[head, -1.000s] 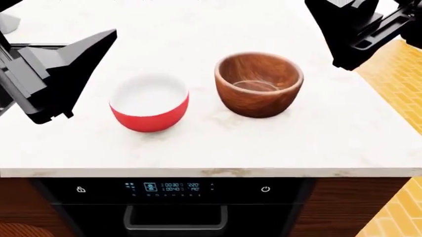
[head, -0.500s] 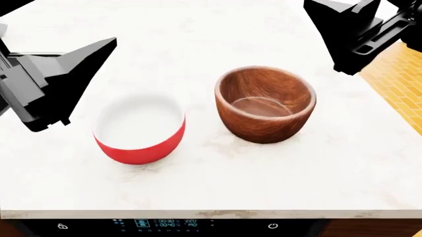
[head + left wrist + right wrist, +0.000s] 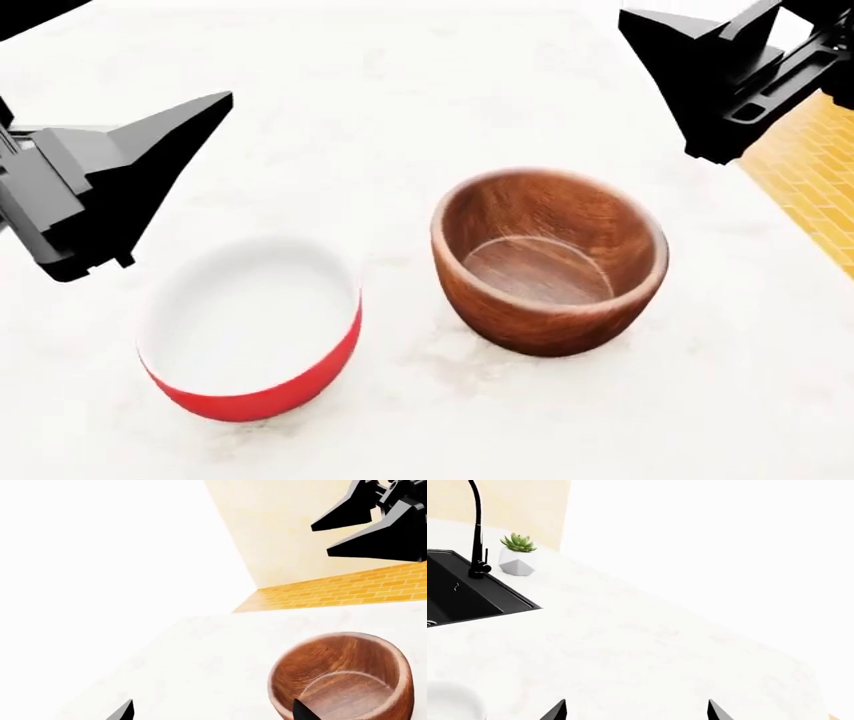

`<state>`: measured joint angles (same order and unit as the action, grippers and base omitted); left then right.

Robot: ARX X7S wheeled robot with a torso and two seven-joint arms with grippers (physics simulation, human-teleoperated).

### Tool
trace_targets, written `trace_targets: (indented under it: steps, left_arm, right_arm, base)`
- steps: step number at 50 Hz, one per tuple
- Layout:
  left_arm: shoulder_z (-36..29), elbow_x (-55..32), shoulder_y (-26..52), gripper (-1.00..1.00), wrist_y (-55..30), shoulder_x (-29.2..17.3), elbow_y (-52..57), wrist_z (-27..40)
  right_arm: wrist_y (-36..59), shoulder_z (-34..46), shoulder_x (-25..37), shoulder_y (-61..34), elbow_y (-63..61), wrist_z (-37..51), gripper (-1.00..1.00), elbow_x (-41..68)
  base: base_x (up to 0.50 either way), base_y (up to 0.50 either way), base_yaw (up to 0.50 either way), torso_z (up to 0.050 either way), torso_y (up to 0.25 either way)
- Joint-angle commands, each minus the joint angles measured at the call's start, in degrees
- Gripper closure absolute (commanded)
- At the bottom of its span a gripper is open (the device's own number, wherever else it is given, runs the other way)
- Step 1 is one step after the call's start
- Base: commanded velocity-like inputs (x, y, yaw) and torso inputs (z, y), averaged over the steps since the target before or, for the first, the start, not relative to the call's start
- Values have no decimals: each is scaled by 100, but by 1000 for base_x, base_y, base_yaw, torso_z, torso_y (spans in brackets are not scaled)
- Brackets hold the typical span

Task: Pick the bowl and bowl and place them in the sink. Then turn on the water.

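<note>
In the left wrist view the brown wooden bowl [image 3: 340,677] stands upright on the white marble desk [image 3: 200,665], close in front of the left gripper [image 3: 212,711], of which only two black tips show, spread wide with nothing between them; across the desk the right gripper [image 3: 373,522] hangs in the air before a cream wall and yellow brick floor [image 3: 347,590]. In the head view the red bowl [image 3: 250,330], white inside, and the wooden bowl [image 3: 549,260] sit side by side, near but not touching. Both appear larger and lower in the view than half a second ago, and the oven panel that showed below the desk edge is now out of sight. The left gripper [image 3: 114,190] hovers beside the red bowl, the right gripper [image 3: 727,85] beyond the wooden bowl, both much as before and holding nothing. In the right wrist view the jaws of the right gripper [image 3: 636,710] stand well apart over bare desk. The black sink [image 3: 467,597] lies well off at the edge, its tall black tap [image 3: 476,530] at the rim, with a small succulent in a white pot [image 3: 516,556] just beside the tap.
</note>
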<state>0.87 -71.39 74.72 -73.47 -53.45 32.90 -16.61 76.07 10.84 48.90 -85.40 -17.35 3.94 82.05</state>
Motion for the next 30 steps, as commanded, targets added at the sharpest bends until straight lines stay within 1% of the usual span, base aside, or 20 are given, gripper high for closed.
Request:
trace_targets:
  steps: [1,9,21,30]
  left_arm:
    - [-14,-50,0,-100,18,-49,3,9]
    - [-32,-54,-34,-100,47,-79,14,5]
    - [-20,-96,-71,-100,62,-185,32,-6]
    - [5,-149,-96,-100,68,-275,45,-20]
  right_arm:
    - [-4,30,62,-6,1,-14,-100,61]
    - [-24,50,85,32,-25,-34,-100,111]
    - [172,417,36,-281,118,-322,-100,-20]
    - [189,804,-5,-508,474,-640,-100,-494]
  base:
    - [191,-145,0,0,0]
    - [169,-131,0,0,1]
    - [4,0,0,0,0]
    - [0,0,0,0,0]
